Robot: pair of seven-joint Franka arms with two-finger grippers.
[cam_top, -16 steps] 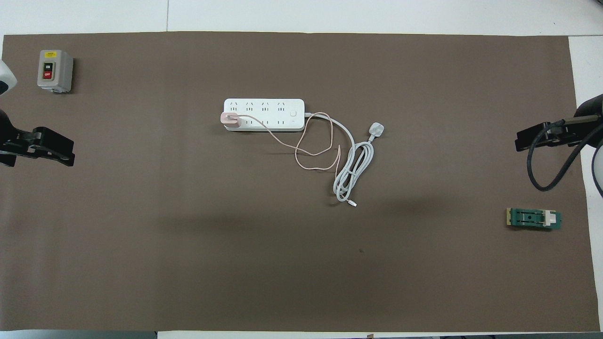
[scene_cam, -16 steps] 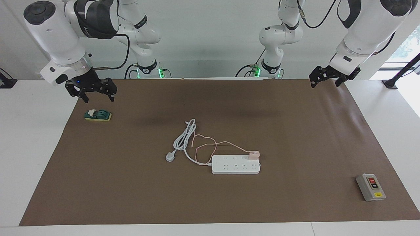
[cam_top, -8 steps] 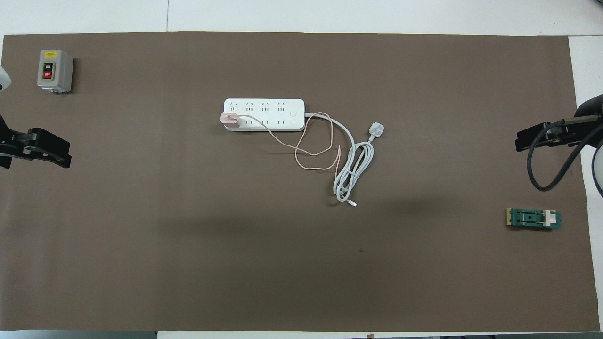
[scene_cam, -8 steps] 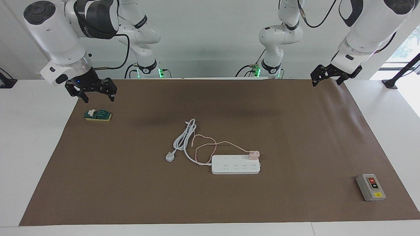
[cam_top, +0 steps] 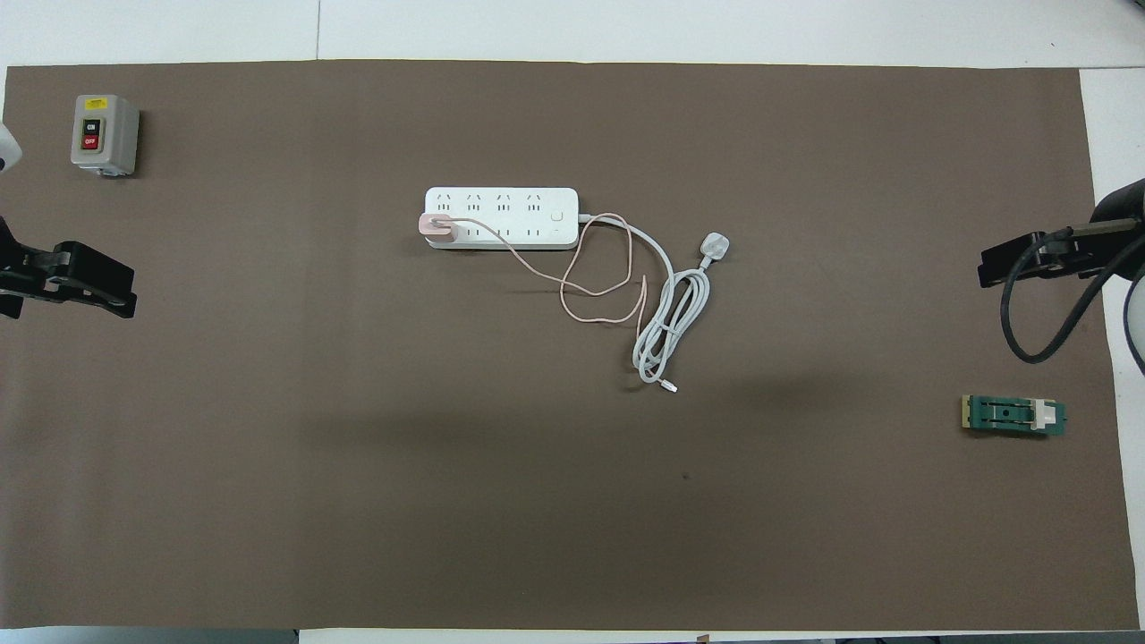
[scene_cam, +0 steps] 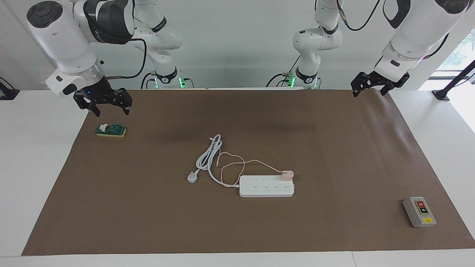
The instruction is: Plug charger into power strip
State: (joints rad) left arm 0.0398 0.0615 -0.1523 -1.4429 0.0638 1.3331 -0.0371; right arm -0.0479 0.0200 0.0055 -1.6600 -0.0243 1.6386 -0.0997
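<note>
The white power strip [scene_cam: 266,186] [cam_top: 501,217] lies flat near the middle of the brown mat. The pale-pink charger [scene_cam: 286,175] [cam_top: 438,227] stands upright in a socket at the strip's end toward the left arm's end of the table. Its thin pink cable [scene_cam: 232,167] loops over the mat beside the strip. My right gripper [scene_cam: 111,110] hangs open and empty over the mat's edge, by a green block. My left gripper [scene_cam: 368,93] hangs open and empty over the middle of the mat's edge at the left arm's end of the table.
The strip's thick white cord [scene_cam: 207,157] lies coiled beside it and ends in a rounded white plug [scene_cam: 192,177]. A green block [scene_cam: 111,130] sits under the right gripper's side. A grey box with red and black buttons [scene_cam: 419,211] stands on the mat's corner farthest from the robots.
The left gripper has hardly moved. The right gripper, the charger and the strip have not moved.
</note>
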